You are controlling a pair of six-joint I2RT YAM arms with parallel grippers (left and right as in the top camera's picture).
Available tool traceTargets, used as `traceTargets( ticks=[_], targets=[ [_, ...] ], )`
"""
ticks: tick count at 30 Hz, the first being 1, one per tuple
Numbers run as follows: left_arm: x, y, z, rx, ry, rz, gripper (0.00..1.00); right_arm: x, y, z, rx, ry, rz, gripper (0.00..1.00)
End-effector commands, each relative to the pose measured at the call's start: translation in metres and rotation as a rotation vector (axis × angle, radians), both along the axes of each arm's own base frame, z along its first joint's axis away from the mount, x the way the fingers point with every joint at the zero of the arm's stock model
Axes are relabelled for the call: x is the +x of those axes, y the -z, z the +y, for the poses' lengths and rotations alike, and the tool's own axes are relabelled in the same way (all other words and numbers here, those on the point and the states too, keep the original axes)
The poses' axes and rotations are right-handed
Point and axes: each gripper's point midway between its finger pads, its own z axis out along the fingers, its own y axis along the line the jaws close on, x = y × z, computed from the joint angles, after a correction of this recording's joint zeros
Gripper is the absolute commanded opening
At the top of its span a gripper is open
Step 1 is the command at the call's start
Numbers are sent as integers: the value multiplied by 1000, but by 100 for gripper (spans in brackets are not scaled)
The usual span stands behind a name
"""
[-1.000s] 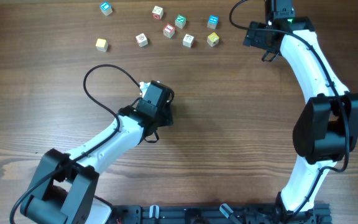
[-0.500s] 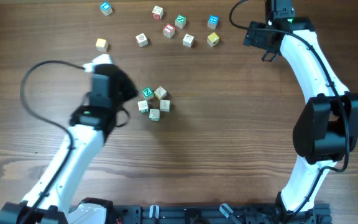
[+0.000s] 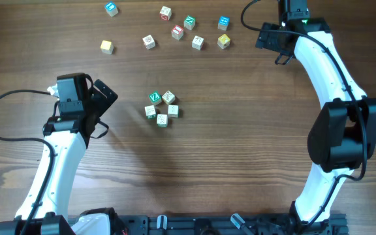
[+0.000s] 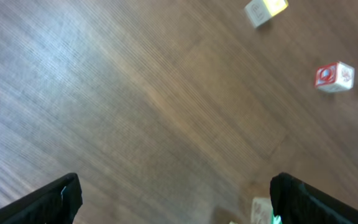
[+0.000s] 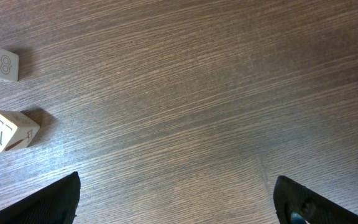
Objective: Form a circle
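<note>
At nine o'clock on the bench point(image 3: 240, 143), your left pincer point(image 4: 176, 186) stands with jaws spread wide, the circle point(image 3: 162, 108) of five small cubes, one green-faced, sits tight near the centre at that pincer's three o'clock, and up at one o'clock your right pincer point(image 5: 176, 186) likewise hangs with jaws apart.

A dark wood-grain table point(image 3: 240, 130) carries a tight ring point(image 3: 162, 109) of what look like five letter cubes near its middle, one of them green point(image 3: 154, 97). Nine loose cubes point(image 3: 177, 32) lie scattered along the far edge, well apart from the ring.
</note>
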Motion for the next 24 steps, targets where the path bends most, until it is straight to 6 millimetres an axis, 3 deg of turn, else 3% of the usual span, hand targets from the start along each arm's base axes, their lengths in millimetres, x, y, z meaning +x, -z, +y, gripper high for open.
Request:
traceTargets(
  ticks=[1, 24],
  targets=[
    [0, -4, 1, 0, -2, -8, 100, 4, -11, -2, -18, 4, -28, 100],
    [0, 2, 1, -1, -2, 9, 100, 4, -11, -2, -17, 4, -28, 100]
  ],
)
